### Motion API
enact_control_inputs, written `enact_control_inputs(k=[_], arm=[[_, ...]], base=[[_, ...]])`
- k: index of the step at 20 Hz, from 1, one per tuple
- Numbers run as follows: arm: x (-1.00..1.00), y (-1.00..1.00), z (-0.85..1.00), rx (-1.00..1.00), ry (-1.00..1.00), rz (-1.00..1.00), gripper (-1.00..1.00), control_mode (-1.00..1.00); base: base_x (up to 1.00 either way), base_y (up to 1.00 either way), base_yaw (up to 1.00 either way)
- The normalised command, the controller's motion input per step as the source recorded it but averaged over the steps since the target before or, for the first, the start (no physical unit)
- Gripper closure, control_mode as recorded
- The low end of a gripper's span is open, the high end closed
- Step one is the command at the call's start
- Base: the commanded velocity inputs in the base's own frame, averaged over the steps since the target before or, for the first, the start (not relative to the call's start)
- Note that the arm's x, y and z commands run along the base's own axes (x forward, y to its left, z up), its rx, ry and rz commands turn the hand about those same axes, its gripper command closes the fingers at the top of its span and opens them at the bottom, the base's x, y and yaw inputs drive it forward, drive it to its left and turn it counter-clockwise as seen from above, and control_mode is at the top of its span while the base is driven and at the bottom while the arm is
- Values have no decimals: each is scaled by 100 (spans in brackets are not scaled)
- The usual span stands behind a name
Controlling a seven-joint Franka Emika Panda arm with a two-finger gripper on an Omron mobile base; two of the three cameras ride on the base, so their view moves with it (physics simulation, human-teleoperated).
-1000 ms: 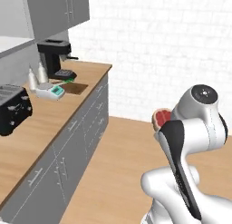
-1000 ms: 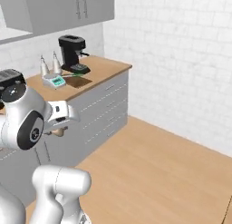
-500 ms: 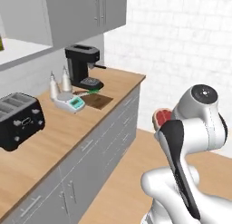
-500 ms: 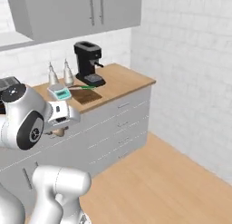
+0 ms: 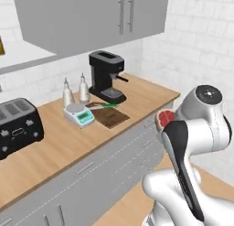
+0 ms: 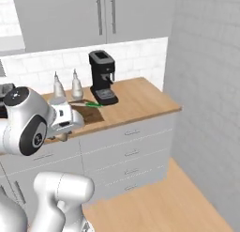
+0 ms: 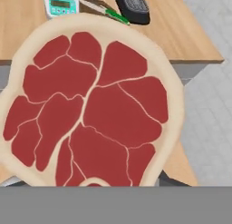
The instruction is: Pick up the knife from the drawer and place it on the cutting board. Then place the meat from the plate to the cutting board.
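White brick walls and grey cabinets frame a wooden counter [image 5: 137, 90] that ends in a corner near the right wall. On it, from left to right, sit a black toaster [image 5: 18, 124], a white scale [image 5: 79, 114], the dark cutting board [image 5: 109, 116] and a black coffee machine [image 5: 106, 77]. The knife [image 5: 106, 105] with its green handle already lies on the board's far edge. The meat [image 7: 90, 109], red with a pale rim, looms close in the hand view, and the gripper's fingers appear clamped on it, carried out in front of the counter beside the arm. The second step seems under way: the meat must travel over the counter edge and down onto the board's bare near part, clear of the knife, the scale and the coffee machine crowding its sides.
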Motion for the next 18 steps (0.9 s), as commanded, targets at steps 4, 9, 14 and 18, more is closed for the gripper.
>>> enact_control_inputs(k=[4, 9, 14, 18], arm=[[0, 0, 0, 0, 0, 0, 100, 100], [0, 0, 0, 0, 0, 0, 100, 100], [6, -16, -25, 0, 5, 10, 100, -100], [74, -32, -71, 0, 26, 11, 100, -100]], base=[[100, -27, 63], [82, -37, 60], [13, -33, 29], [0, 0, 0]])
